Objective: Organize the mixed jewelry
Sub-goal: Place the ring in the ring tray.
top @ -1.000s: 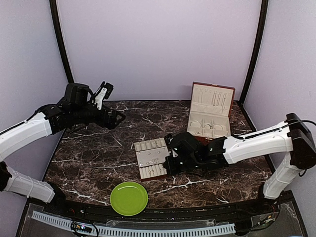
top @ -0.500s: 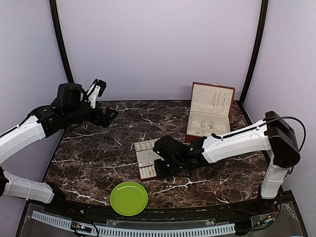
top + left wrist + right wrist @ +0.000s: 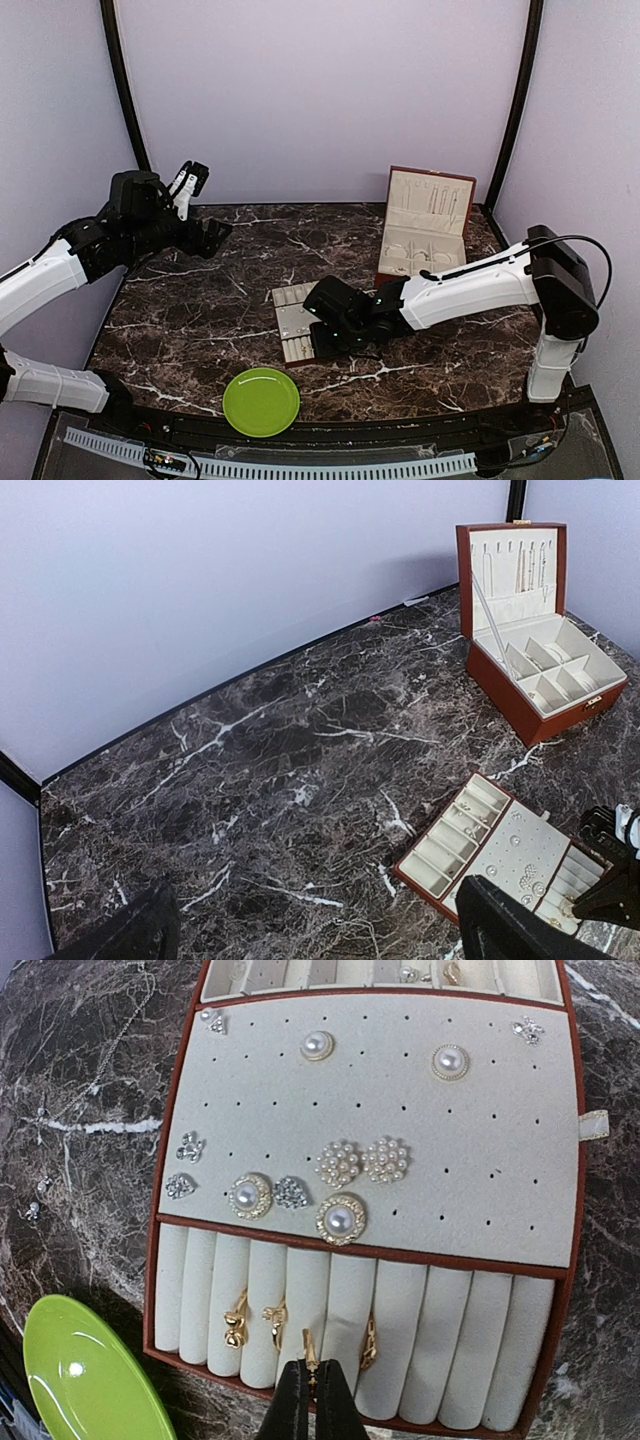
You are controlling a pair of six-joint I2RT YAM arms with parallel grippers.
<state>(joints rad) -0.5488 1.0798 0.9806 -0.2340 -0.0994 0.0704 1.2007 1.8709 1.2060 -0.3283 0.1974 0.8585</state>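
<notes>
Setting: a dark marble table (image 3: 200, 300) with white veins, lilac walls (image 3: 320, 90) closing it in.
Plate (image 3: 261, 401): green, lower middle of the overhead view, near the tray's lower edge but apart from it.
Tray (image 3: 296, 320): cream-lined with a reddish-brown edge, at the middle of the table. The right arm lies across its right side.
Right gripper (image 3: 308, 1400): low over the tray's nearest row of rolls, jaws pressed together, tips right at a gold ring (image 3: 309, 1348) (nipped or merely touched, I cannot tell).
Jewelry (image 3: 340, 1218): pearl and sparkly studs sit pinned on the tray's flat pad. Three more gold rings (image 3: 238, 1322) are tucked between the rolls. A thin silvery chain (image 3: 120, 1035) and tiny bits (image 3: 33, 1208) lie loose on the marble, left side of the right wrist view, beside the tray.
Left gripper (image 3: 318, 888): raised at the left of the overhead view, well apart from the tray, jaws spread wide.
Box (image 3: 425, 225): reddish-brown, upper right, lid upright with chains hanging inside, cream compartments below.
</notes>
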